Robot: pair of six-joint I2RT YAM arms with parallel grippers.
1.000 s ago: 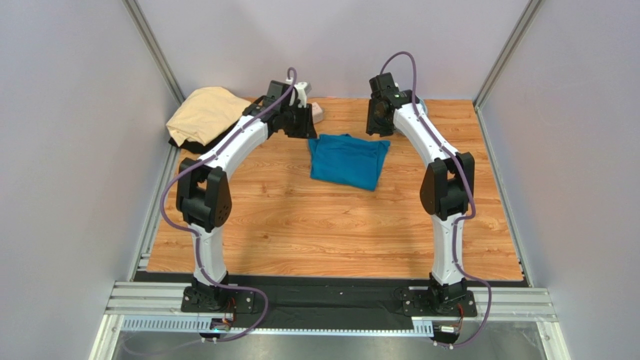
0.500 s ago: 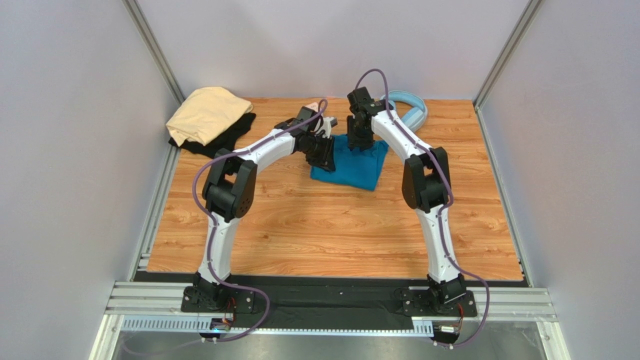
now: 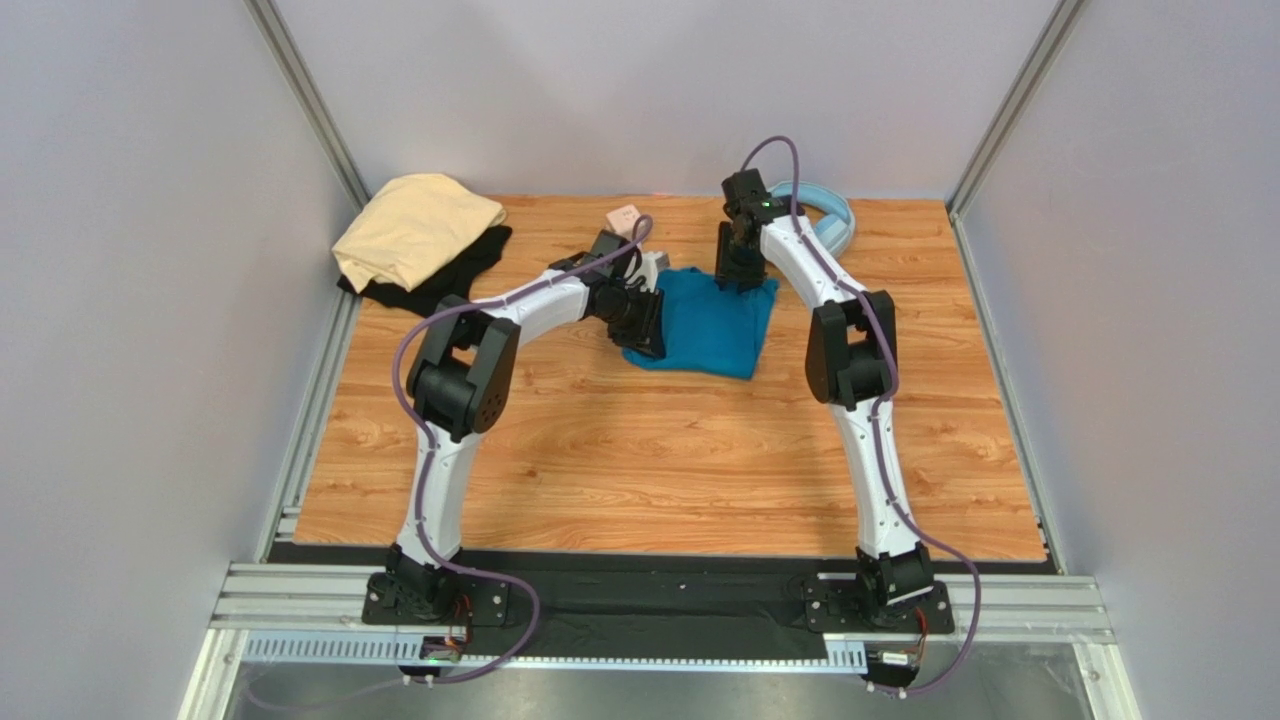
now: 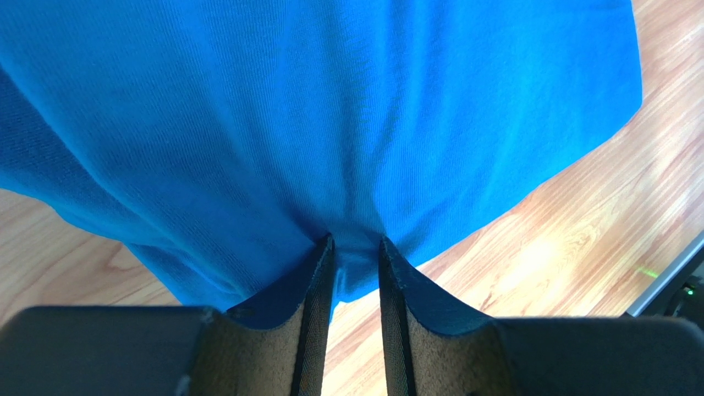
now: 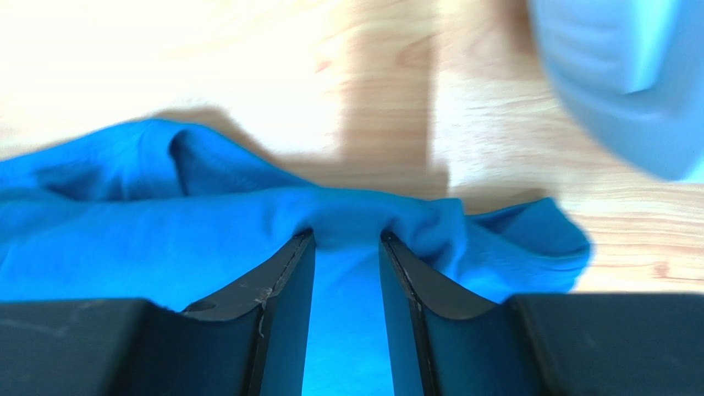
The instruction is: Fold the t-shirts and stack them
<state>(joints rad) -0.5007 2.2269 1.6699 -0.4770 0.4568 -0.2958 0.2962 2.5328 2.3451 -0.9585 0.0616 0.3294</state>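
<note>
The largest thing we see is the light-brown wooden table (image 3: 601,450). On its far middle part lies the soft teal-blue t-shirt (image 3: 718,333). It is folded into a rough four-sided packet, and its near edge runs a little slanted. The cloth is a fine knit of one bright, even colour, and we can see no print on it. In the left wrist view it spreads mostly smooth over the table, with soft creases that run together at the fingertips. In the right wrist view its far edge is bunched into rounded folds, and one fold rises between the fingers.

In the far left corner lies the pale tan t-shirt (image 3: 413,225), crumpled in a heap. It rests on the black t-shirt (image 3: 451,278), of which only a dark part shows at the near right side of the heap. So we count three t-shirts: one teal-blue, one tan, one black.

One pair of light-blue plastic headphones (image 3: 824,210) lies at the far edge, near the teal-blue t-shirt but apart from it.

There are two claws, and both are down on the teal-blue t-shirt. The left claw (image 4: 357,241) is part open on the cloth at the left side. The right claw (image 5: 347,235) is part open at the fold at the far edge.

One small pink cube (image 3: 619,219) stands at the far edge, beyond the left claw.
</note>
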